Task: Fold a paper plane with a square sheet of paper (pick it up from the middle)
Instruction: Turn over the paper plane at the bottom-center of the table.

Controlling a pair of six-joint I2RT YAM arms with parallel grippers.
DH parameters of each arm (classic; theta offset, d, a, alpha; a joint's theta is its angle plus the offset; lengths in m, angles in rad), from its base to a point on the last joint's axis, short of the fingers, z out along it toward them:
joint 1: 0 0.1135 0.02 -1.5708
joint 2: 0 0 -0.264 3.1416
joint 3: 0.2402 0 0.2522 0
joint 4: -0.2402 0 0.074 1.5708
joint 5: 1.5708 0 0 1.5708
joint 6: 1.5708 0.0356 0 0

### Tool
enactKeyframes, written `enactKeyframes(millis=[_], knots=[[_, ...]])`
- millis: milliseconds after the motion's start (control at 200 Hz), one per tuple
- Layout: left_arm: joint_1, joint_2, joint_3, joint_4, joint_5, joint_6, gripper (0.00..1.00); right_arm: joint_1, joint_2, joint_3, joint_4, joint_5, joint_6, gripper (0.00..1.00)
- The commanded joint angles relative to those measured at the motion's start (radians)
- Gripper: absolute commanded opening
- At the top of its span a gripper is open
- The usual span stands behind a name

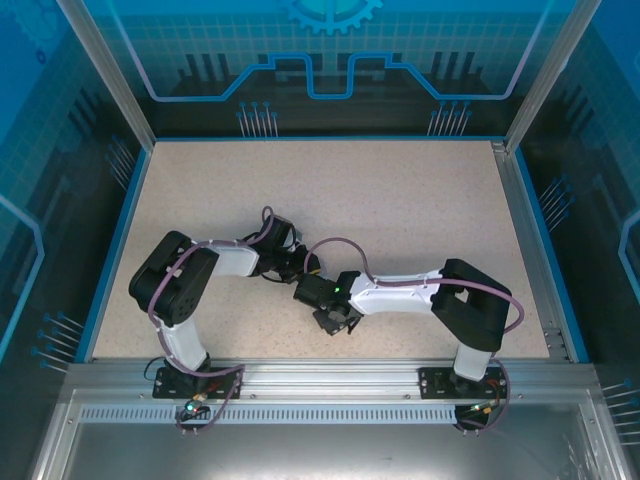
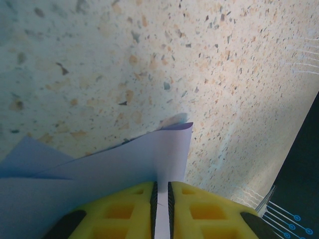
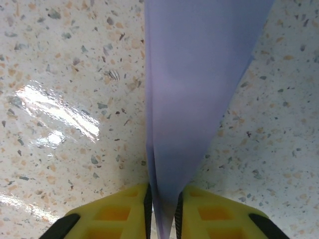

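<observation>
Left gripper (image 2: 160, 199) clamped on lavender sheet of paper (image 2: 124, 169), one edge nipped between yellow fingers (image 2: 119, 211). Right gripper (image 3: 163, 211) straddles narrow folded end of same sheet, pads slightly apart around it. Sheet spans between both arms over speckled table (image 1: 400, 200), toward its near-middle; can't tell if it touches. My read: featherlight, thin, floppy, creases and tears easily, may slip from hard pads. I'd hold on doubled layers beside crease. Paper plain, no writing or brand I can read.
</observation>
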Motion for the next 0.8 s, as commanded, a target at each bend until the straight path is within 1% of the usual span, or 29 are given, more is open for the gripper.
enactKeyframes(millis=[0, 45, 150, 190, 250, 310, 375, 450, 470, 560, 645, 720, 795], knots=[[0.010, 0.012, -0.035, -0.099, -0.045, 0.010, 0.19, 0.017, 0.020, -0.007, -0.044, 0.022, 0.028, 0.17], [0.012, 0.011, -0.035, -0.101, -0.045, 0.012, 0.19, 0.016, 0.009, -0.015, -0.036, 0.026, 0.032, 0.16], [0.011, 0.004, -0.036, -0.099, -0.043, 0.012, 0.19, 0.015, -0.009, -0.026, -0.029, 0.026, 0.030, 0.15], [0.011, 0.000, -0.037, -0.096, -0.042, 0.010, 0.19, 0.015, -0.016, -0.030, -0.029, 0.025, 0.029, 0.17], [0.011, -0.006, -0.038, -0.091, -0.038, 0.011, 0.20, 0.012, -0.035, -0.040, -0.024, 0.029, 0.034, 0.24], [0.011, -0.013, -0.039, -0.083, -0.035, 0.009, 0.21, 0.005, -0.073, -0.064, -0.004, 0.023, 0.038, 0.28], [0.011, -0.029, -0.038, -0.075, -0.025, 0.010, 0.23, -0.016, -0.145, -0.108, 0.035, 0.015, 0.049, 0.35], [0.011, -0.059, -0.035, -0.064, -0.014, 0.011, 0.26, -0.053, -0.254, -0.164, 0.105, -0.020, 0.050, 0.40], [0.011, -0.069, -0.034, -0.062, -0.011, 0.012, 0.27, -0.062, -0.286, -0.207, 0.129, -0.030, 0.051, 0.41], [0.011, -0.119, -0.020, -0.081, -0.014, 0.013, 0.38, -0.142, -0.422, -0.318, 0.248, -0.120, 0.060, 0.50], [0.009, -0.166, 0.008, -0.137, -0.027, 0.031, 0.44, -0.260, -0.507, -0.421, 0.350, -0.216, 0.096, 0.54], [0.007, -0.208, 0.035, -0.217, -0.056, 0.042, 0.53, -0.351, -0.550, -0.486, 0.418, -0.298, 0.111, 0.54], [-0.003, -0.245, 0.077, -0.360, -0.132, 0.056, 0.61, -0.404, -0.578, -0.515, 0.440, -0.324, 0.118, 0.55]])
